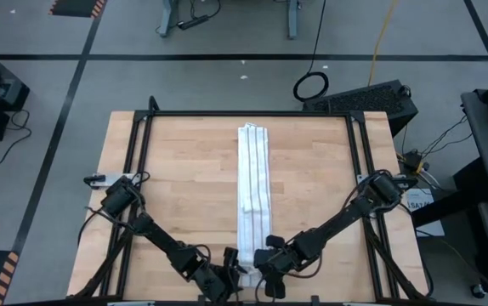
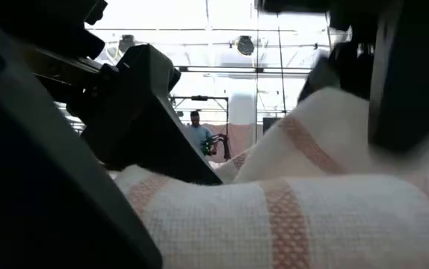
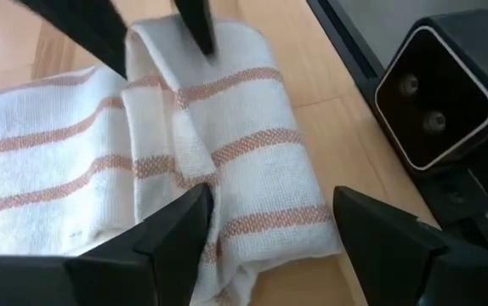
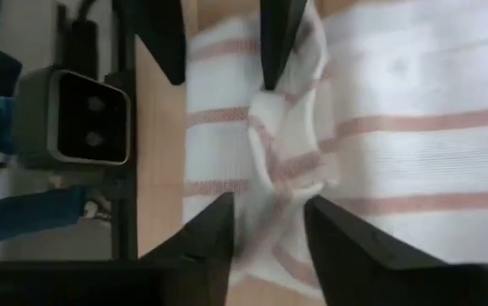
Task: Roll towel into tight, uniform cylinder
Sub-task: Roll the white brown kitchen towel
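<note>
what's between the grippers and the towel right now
Nothing visible. Both grippers are already at the towel's near end: the left gripper open astride its folded corner, the right gripper with its fingers on a raised fold. The towel's far length lies bare on the table.

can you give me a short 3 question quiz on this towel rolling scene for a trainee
1. True or false: the towel lies as a long narrow strip down the middle of the table.
2. Which end of the towel are both pincers working at?
A. the far end
B. the near end, by the table's front edge
C. the middle
3. Fill in: in the left wrist view, the left pincer has its fingers ____ over the folded towel corner.

Key
1. True.
2. B. The left pincer and right pincer meet at the near end, where the cloth is bunched up.
3. Apart, or open; one finger rests on the cloth and the other is beyond its edge, over the wood.
</note>
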Controlling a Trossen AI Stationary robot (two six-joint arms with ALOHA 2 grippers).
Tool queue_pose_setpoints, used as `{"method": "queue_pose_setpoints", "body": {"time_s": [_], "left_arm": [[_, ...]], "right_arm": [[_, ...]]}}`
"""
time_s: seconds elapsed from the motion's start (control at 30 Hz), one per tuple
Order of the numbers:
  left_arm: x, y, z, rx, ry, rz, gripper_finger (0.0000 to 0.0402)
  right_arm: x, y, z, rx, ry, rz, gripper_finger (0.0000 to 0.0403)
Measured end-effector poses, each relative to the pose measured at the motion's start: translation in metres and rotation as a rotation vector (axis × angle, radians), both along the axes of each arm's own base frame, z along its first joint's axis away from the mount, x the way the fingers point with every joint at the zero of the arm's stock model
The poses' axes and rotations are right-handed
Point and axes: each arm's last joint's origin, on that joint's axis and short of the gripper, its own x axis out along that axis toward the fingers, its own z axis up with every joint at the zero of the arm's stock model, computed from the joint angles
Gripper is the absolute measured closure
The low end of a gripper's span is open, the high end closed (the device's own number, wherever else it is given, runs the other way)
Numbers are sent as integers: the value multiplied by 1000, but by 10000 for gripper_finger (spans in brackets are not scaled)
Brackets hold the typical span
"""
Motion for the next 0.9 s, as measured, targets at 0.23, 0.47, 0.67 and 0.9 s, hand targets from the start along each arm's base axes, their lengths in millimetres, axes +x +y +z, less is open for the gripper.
{"method": "queue_pose_setpoints", "body": {"time_s": [0.23, 0.47, 0.67, 0.9], "left_arm": [[0, 1, 0, -51, 23, 50, 143], [1, 1, 0, -94, 28, 84, 143], [3, 4, 0, -104, 26, 87, 143], [8, 8, 1, -118, 21, 91, 143]], "right_arm": [[-38, 7, 48, -214, -109, 30, 177], [-55, 70, 35, -270, -409, 184, 149], [-46, 79, 6, -352, -463, 156, 149], [-25, 63, -12, -288, -383, 68, 149]]}}
